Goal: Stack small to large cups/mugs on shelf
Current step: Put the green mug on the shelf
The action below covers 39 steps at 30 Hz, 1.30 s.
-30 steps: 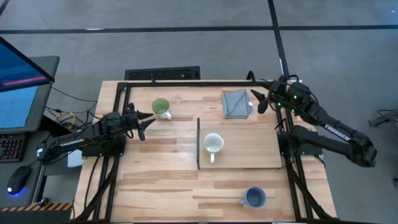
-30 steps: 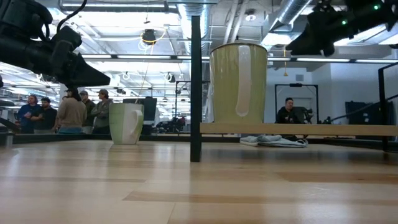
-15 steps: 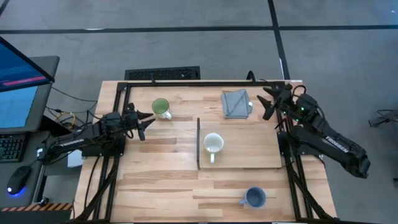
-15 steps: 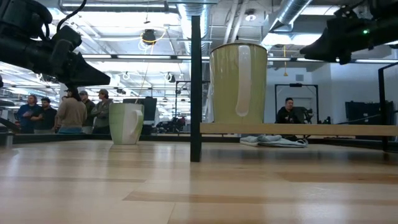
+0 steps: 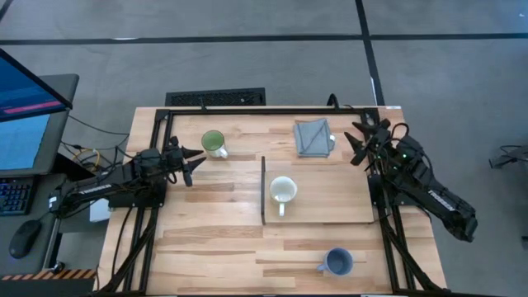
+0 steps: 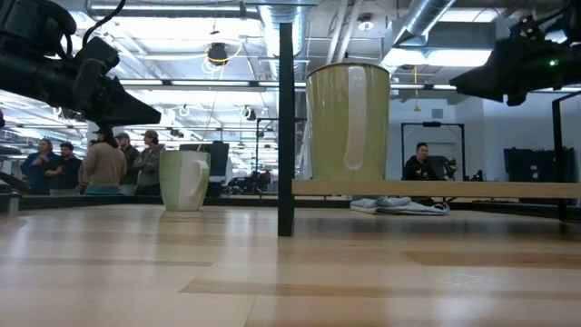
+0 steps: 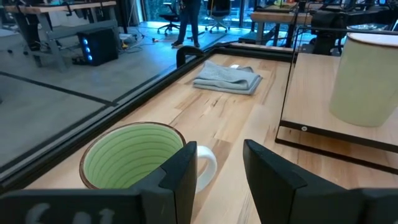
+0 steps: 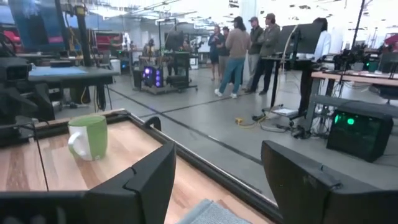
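1 cream-white mug (image 5: 283, 190) is seen on the shelf (image 5: 330, 202); green-lined mug (image 5: 213, 142) and blue-grey mug (image 5: 337, 262) are left on the bench (image 5: 214, 239). Left end effector (image 5: 196, 162) and right end effector (image 5: 355, 143) are held open, empty.

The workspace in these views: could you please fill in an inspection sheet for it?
Surface: slatted wooden tabletop, dark frame at the edges.
Job's things: cream mug upright on the shelf; green-lined mug and blue-grey mug on the tabletop, off the shelf; nothing stacked.
Clutter: folded grey cloth on the tabletop beyond the shelf.
Grippers: left tool open, empty, beside the green-lined mug; right tool open, empty, near the cloth.
Cables: loose wires by the table's left edge.
Surroundings: monitor, keyboard, people standing behind.
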Motion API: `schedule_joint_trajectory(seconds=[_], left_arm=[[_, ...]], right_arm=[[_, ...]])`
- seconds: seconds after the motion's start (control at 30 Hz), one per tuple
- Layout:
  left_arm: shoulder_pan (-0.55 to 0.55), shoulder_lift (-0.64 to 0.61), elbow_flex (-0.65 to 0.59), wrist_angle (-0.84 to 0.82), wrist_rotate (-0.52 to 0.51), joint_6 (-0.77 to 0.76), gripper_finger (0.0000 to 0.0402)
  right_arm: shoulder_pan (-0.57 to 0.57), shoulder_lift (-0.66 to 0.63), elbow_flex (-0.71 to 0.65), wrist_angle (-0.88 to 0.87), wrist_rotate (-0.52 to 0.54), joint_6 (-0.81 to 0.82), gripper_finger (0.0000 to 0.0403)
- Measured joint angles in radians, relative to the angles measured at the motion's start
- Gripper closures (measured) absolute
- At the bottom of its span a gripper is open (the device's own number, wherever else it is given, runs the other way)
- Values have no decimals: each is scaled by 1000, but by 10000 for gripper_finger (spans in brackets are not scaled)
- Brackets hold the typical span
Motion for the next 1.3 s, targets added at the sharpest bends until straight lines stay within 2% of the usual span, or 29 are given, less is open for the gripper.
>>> schedule_joint_trajectory(seconds=[0.33,0.73,1.3], left_arm=[[0,0,0,-6,-14,1,280],[0,0,1,19,-165,2,280],[0,0,1,-3,-160,-20,280]], right_arm=[[0,6,-8,-44,31,10,142],[0,6,-8,-45,31,10,142],[0,6,-7,-67,31,10,142]])
